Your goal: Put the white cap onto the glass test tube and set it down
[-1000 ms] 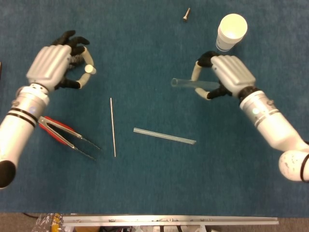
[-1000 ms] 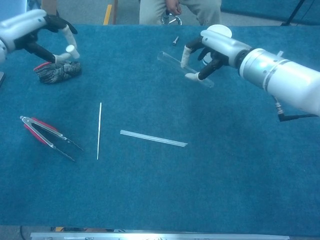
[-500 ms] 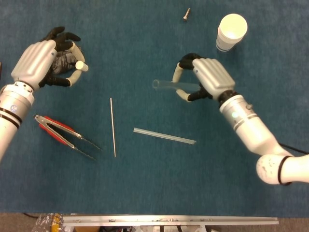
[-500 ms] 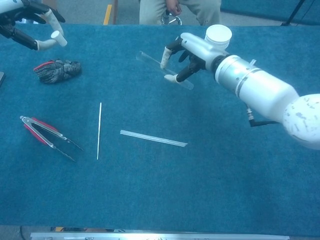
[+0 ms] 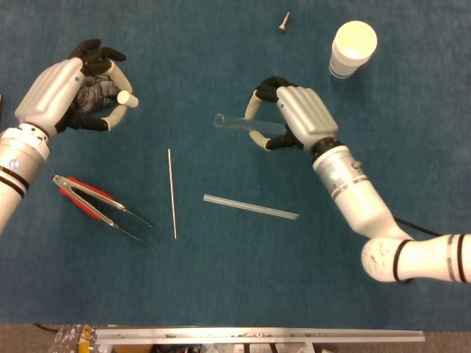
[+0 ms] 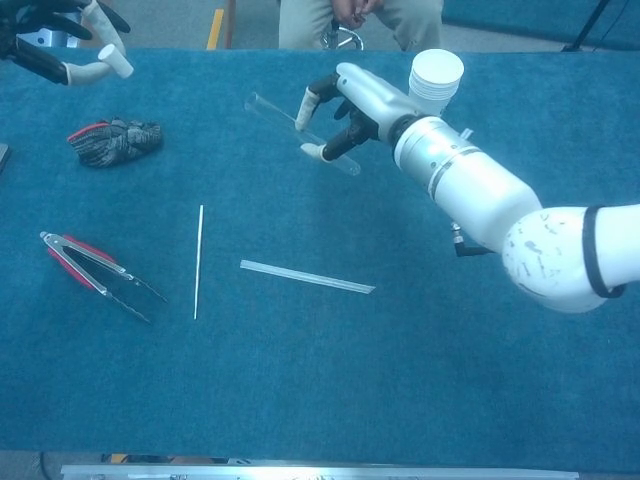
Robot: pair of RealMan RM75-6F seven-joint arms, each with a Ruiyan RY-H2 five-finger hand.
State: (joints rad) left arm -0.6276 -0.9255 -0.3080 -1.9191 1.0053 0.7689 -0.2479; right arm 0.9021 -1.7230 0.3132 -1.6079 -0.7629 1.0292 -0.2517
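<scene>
My right hand point(image 5: 288, 116) point(image 6: 345, 105) grips the clear glass test tube point(image 5: 237, 123) point(image 6: 278, 113) above the middle of the blue table, with the tube's open end pointing left. My left hand point(image 5: 70, 92) point(image 6: 62, 35) is raised at the far left and pinches the small white cap point(image 5: 126, 97) point(image 6: 120, 64) between thumb and a finger. The cap faces right toward the tube, with a wide gap between them.
A stack of white paper cups point(image 5: 352, 47) point(image 6: 436, 78) stands at the back right, with a small screw point(image 5: 283, 21) nearby. A dark glove point(image 6: 113, 142) lies under my left hand. Red-handled tweezers point(image 5: 96, 207), a thin rod point(image 5: 171, 193) and a flat clear strip point(image 5: 250, 207) lie on the cloth.
My right hand has carried the test tube leftward toward the middle. My left hand has lifted slightly with the cap, still at the far left.
</scene>
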